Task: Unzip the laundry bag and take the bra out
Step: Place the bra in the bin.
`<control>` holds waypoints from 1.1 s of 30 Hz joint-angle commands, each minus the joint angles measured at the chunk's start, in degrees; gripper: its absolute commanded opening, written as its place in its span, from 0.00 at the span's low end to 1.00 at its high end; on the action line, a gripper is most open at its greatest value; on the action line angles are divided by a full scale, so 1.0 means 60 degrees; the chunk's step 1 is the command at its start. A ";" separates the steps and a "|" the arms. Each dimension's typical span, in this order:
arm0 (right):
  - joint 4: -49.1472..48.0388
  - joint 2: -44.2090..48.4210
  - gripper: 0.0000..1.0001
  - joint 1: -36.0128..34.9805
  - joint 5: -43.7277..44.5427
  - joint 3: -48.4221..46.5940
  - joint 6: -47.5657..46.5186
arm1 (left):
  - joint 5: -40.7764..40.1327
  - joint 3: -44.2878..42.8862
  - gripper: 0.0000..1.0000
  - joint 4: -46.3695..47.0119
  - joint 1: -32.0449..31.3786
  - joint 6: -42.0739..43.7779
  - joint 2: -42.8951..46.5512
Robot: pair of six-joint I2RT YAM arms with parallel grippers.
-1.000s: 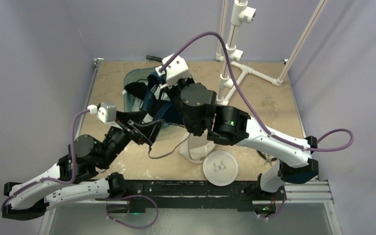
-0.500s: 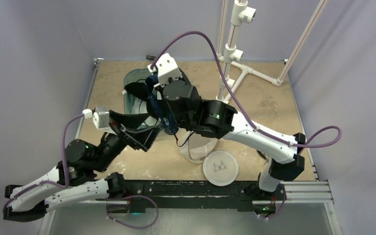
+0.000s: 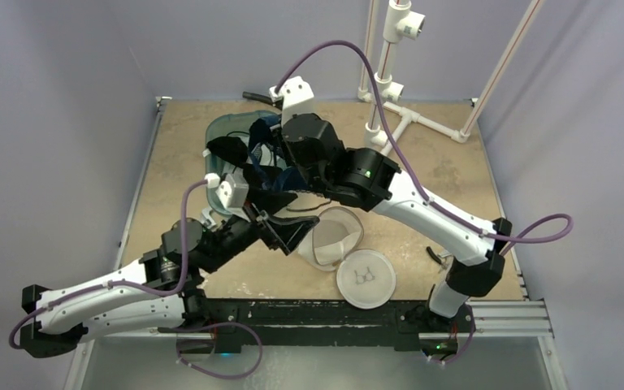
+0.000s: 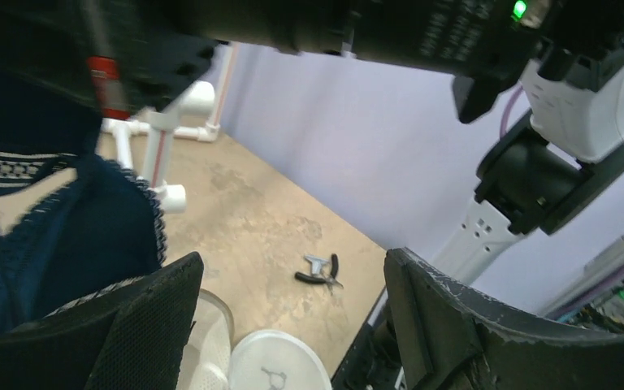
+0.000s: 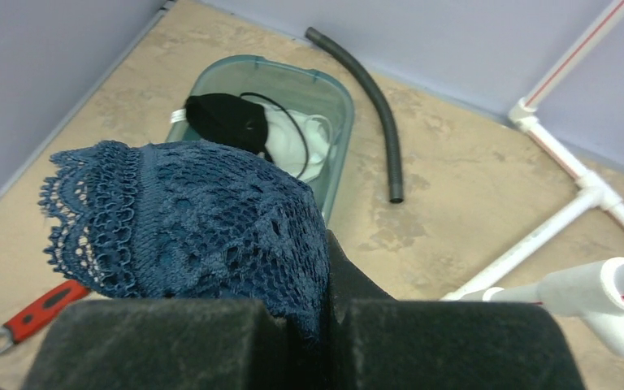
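The white mesh laundry bag stands open near the table's front middle. Its flat round lid, with the black bra outline, lies beside it. Both also show in the left wrist view, the lid and the bag wall. My right gripper is shut on a dark blue lace bra and holds it in the air over the teal tub. My left gripper is open and empty just left of the bag. The bra hangs at the left of its view.
The teal tub holds a black garment and a white one. A black hose lies behind it. A red-handled tool is at the left, pliers at the right front, and a white PVC frame at the back right.
My right gripper has come down a little over the tub with the bra. My left gripper has moved right, up to the bag's left side.
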State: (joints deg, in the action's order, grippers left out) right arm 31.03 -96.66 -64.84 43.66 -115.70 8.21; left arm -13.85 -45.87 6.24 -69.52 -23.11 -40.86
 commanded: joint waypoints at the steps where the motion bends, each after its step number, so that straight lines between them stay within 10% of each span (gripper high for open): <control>1: -0.0195 0.0873 0.00 0.0008 -0.1028 0.0178 0.0972 | -0.1160 0.0365 0.80 0.1413 -0.0038 0.0414 0.0734; 19: -0.4728 0.4253 0.00 0.0229 -0.4243 0.3702 0.1440 | -0.0796 0.0002 0.69 0.0956 -0.0039 0.0760 0.2417; 33: -0.8493 0.5273 0.00 0.0906 -1.1612 0.4983 0.2438 | -0.1873 -0.0896 0.73 -0.0644 -0.0040 0.1354 0.3231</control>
State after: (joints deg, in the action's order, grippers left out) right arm -9.96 -64.86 -59.57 -9.10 -84.77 18.98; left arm -20.58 -49.95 6.90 -69.52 -16.99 -19.33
